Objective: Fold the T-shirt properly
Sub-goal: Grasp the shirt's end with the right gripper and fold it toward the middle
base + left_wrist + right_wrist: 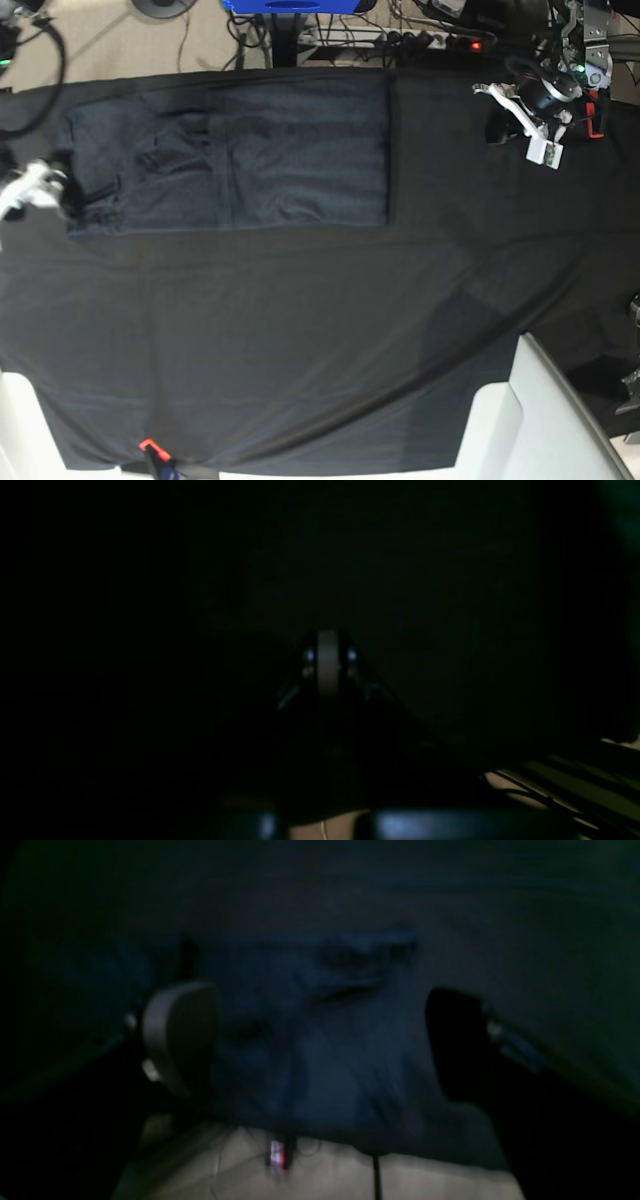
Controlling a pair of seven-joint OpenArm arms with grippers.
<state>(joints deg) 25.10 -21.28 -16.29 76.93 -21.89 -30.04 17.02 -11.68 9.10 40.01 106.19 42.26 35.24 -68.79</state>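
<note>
The T-shirt (230,155) lies in a flat wide rectangle at the far left of the table, charcoal grey with creases near its left end. My right gripper (62,190) is at the shirt's left edge. In the right wrist view it (320,1040) is open, its pale finger pad (180,1035) and dark finger wide apart over blurred shirt fabric (340,1065). My left gripper (497,128) hangs over bare tablecloth, to the right of the shirt and apart from it. In the dark left wrist view its fingers (327,665) look pressed together and hold nothing.
A black cloth (320,330) covers the whole table. A white chair-like object (530,420) stands at the front right corner. Cables and a power strip (430,40) lie behind the far edge. A small orange clip (148,445) sits at the front edge.
</note>
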